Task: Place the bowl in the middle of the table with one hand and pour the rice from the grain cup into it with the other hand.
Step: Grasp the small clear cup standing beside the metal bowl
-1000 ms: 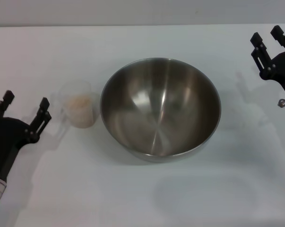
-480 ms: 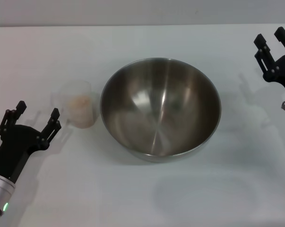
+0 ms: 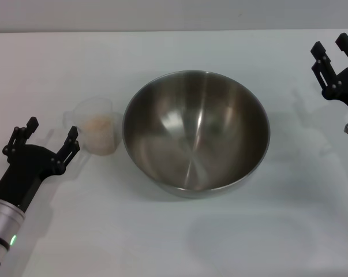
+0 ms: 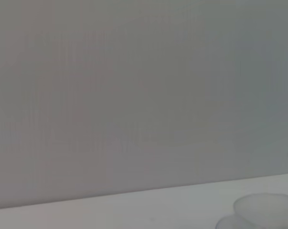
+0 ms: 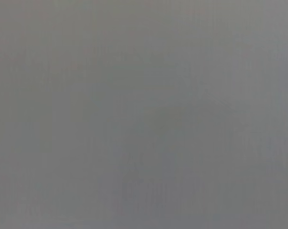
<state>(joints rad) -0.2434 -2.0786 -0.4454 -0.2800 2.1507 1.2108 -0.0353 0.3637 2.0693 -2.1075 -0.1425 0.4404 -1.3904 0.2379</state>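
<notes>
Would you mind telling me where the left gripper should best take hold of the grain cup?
Probably around the grain cup body, approaching from the robot's left: it stands upright, the bowl crowds its other side, and the open left gripper already faces it.

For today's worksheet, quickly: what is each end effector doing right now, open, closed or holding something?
Left end effector: open, empty, beside the grain cup.
Right end effector: open, empty, at the table's far right.

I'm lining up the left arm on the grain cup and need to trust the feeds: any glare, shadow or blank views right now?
Head view: the steel bowl shows bright glare streaks inside; the left gripper, jaws open, casts only a soft shadow near the grain cup. Left wrist view: mostly blank grey, with the cup's rim just visible and hazy at one corner. Right wrist view: featureless grey, nothing usable.
</notes>
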